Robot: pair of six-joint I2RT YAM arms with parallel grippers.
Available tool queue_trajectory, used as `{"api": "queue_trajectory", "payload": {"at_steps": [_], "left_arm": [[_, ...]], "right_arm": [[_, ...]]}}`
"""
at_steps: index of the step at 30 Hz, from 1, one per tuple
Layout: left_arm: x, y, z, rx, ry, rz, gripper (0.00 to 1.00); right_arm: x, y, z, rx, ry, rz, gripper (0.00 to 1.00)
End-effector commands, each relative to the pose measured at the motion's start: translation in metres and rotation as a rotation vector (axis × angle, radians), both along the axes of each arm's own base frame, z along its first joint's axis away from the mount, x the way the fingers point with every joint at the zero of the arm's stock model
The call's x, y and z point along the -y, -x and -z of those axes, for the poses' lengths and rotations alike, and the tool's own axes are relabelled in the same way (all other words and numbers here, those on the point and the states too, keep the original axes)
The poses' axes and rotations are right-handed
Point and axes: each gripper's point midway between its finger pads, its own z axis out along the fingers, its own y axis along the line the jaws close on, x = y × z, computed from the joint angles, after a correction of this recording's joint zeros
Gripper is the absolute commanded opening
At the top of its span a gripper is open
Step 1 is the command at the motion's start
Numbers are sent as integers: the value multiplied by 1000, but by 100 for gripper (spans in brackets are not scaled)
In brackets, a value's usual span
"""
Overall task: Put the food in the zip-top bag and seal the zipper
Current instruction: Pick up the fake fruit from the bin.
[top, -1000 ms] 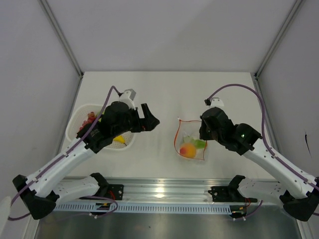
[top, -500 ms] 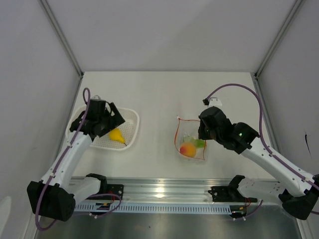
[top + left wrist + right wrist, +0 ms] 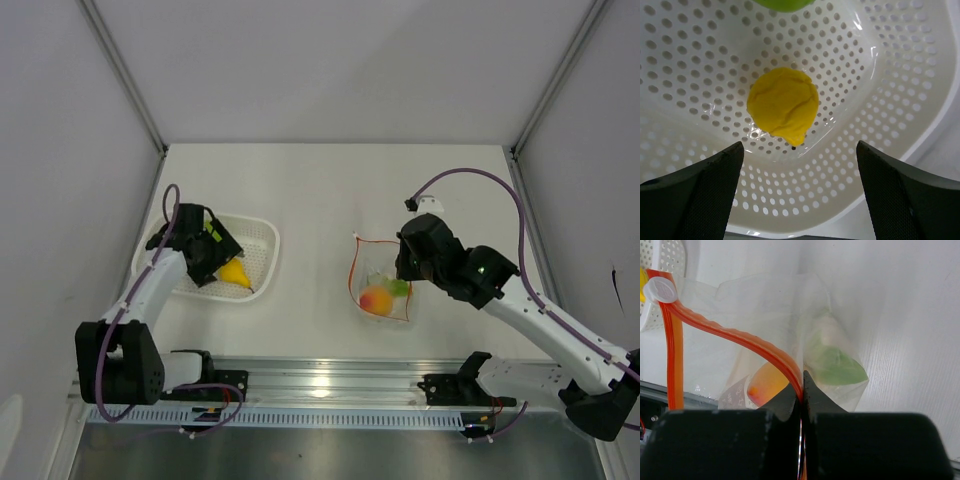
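Left gripper (image 3: 797, 150): my jaws are spread wide and hold nothing. I hang just above the white perforated plastic basket (image 3: 880, 125). Between my fingers (image 3: 695, 195) the yellow toy fruit with a pointed tip (image 3: 783, 105) lies on the basket floor, untouched. A green round fruit (image 3: 782, 4) is also in the basket, mostly cut off at the top edge of my wrist view.

Right gripper (image 3: 802, 385): my jaws are pressed together, pinching the thin red-orange zipper strip (image 3: 725, 330) of the clear floppy zip-top bag (image 3: 765, 310). The strip arcs from my fingertips to a white slider tab (image 3: 661, 290), then turns down. The bag mouth stands open.

Bag contents: a round orange toy fruit (image 3: 765, 382), a green piece (image 3: 835, 365), and a pale whitish piece (image 3: 826, 332) above it, blurred through the plastic.

The bag lies on the white table (image 3: 320, 190), right of centre, well apart from the basket.
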Motion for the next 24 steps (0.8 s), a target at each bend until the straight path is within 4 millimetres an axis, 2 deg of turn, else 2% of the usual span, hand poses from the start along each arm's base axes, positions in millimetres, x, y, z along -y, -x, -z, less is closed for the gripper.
{"api": "queue_trajectory", "payload": {"at_steps": [1,9,17,21,24], "left_arm": [[7,4,17,-42,54,-16,94],[2,-2,36,-97,39,-54,93],[-4,-1,56,-162,9,-96,88],[-4,-1,57,-161,11,-103,86],[-10,-2,55,-145,-17,-119,79]], "right_arm": [[-5,-5,-3,23,-6,-12,0],[-7,-5,-2,17,-8,-17,0],[-7,-4,-3,14,-15,-17,0],[-9,-3,-3,9,-16,-23,0],[-10,-4,-3,9,-21,-25,0]]}}
